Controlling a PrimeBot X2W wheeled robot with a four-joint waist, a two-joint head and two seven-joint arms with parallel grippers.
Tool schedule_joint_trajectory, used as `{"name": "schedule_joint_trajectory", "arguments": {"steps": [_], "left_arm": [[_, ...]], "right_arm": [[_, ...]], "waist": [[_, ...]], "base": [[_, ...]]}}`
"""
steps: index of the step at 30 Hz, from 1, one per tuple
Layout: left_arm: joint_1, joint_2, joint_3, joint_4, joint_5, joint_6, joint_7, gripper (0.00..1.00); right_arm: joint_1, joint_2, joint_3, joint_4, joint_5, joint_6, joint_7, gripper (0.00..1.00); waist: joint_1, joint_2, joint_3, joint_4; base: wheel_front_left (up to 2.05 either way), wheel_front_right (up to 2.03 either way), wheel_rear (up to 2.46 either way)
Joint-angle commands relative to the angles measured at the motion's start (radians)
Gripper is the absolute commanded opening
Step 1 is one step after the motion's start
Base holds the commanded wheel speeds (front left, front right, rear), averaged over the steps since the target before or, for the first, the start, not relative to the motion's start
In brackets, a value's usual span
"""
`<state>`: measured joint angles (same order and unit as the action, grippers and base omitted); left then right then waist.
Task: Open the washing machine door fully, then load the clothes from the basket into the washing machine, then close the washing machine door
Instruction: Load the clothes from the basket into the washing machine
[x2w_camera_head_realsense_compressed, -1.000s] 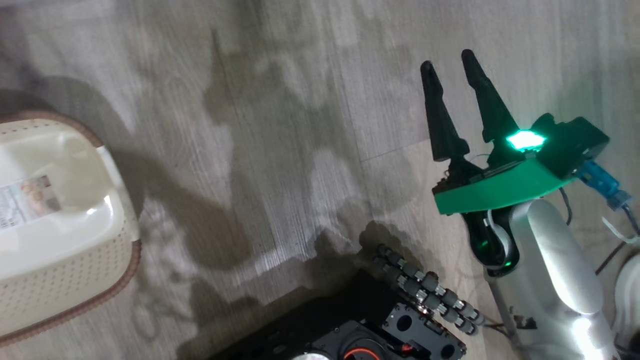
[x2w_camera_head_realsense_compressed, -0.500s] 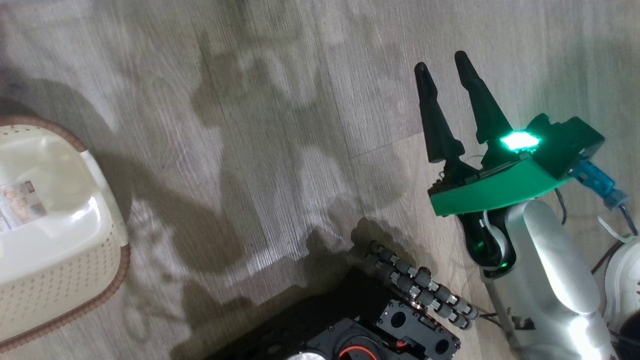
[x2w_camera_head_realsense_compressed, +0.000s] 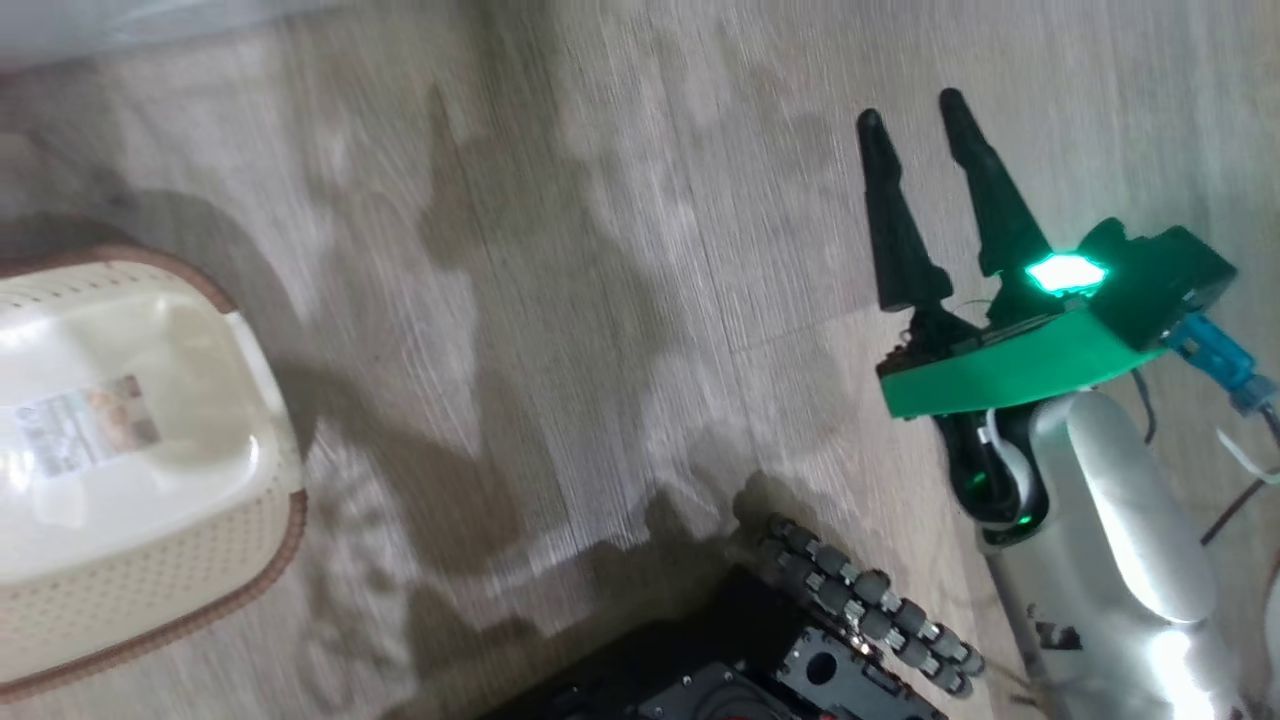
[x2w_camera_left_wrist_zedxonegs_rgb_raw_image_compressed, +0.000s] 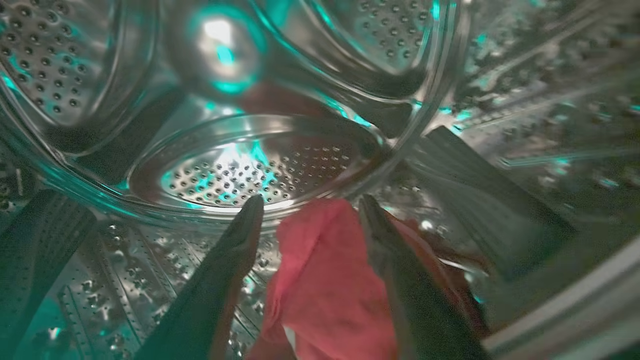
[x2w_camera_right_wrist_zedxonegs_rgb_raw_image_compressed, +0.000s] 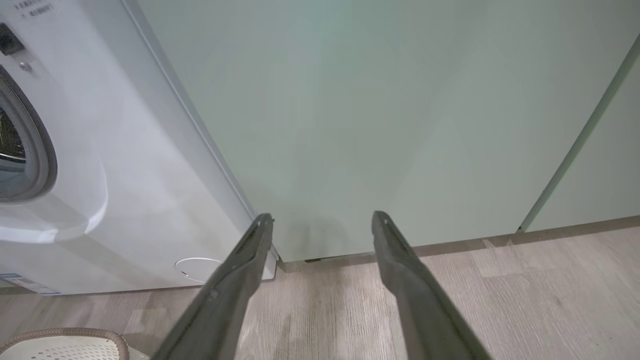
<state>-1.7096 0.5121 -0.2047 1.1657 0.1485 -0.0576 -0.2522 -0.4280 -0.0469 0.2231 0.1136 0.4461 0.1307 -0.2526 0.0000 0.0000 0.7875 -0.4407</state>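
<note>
Lying limp inside the perforated steel drum (x2w_camera_left_wrist_zedxonegs_rgb_raw_image_compressed: 240, 172), the bright red fabric garment (x2w_camera_left_wrist_zedxonegs_rgb_raw_image_compressed: 325, 285) sits between parted fingers of the left gripper (x2w_camera_left_wrist_zedxonegs_rgb_raw_image_compressed: 311, 201); seemingly light and soft, best pinched at a fold. The right gripper (x2w_camera_head_realsense_compressed: 910, 108) gapes empty.

Blurred head view, teal-lit drum (x2w_camera_left_wrist_zedxonegs_rgb_raw_image_compressed: 250, 170)

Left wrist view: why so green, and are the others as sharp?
Left wrist view: a teal glow glints off the shiny drum, tinting all but the red clothes. Head view: smeared by motion blur, with glare on the basket and heavy shadows on the floor. Right wrist view: sharp, evenly lit.
</note>
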Motion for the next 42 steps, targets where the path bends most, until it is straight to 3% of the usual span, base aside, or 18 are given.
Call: {"name": "schedule_joint_trajectory", "arguments": {"steps": [1, 14, 21, 35, 42], "left_arm": [[0.033, 0.024, 0.0, -0.046, -0.014, 0.005, -0.009, 1.0], [0.369, -0.047, -0.011, -0.162, -0.144, -0.058, -0.009, 1.0], [0.632, -0.107, 0.018, -0.319, -0.24, -0.064, -0.009, 1.0], [1.228, -0.222, 0.051, -0.766, -0.256, 0.027, -0.009, 1.0], [1.427, -0.285, 0.064, -0.91, -0.241, 0.073, -0.009, 1.0]], "right_arm": [[0.024, -0.003, -0.001, -0.025, -0.014, 0.0, -0.009, 1.0], [0.091, -0.003, -0.101, -0.01, -0.116, 0.0, -0.009, 1.0], [0.147, -0.003, -0.155, 0.005, -0.176, 0.0, -0.009, 1.0], [0.293, -0.003, -0.215, 0.031, -0.242, 0.0, -0.009, 1.0], [0.347, -0.003, -0.228, 0.03, -0.257, 0.0, -0.009, 1.0]], "waist": [[0.0, 0.0, -0.039, 0.02], [0.0, 0.0, -0.26, 0.133], [0.0, 0.0, -0.43, 0.199], [0.0, 0.0, -0.711, 0.291], [0.0, 0.0, -0.779, 0.318]], "base": [[0.0, 0.0, 0.0], [0.0, 0.0, 0.0], [0.0, 0.0, 0.0], [0.0, 0.0, 0.0], [0.0, 0.0, 0.0]]}}
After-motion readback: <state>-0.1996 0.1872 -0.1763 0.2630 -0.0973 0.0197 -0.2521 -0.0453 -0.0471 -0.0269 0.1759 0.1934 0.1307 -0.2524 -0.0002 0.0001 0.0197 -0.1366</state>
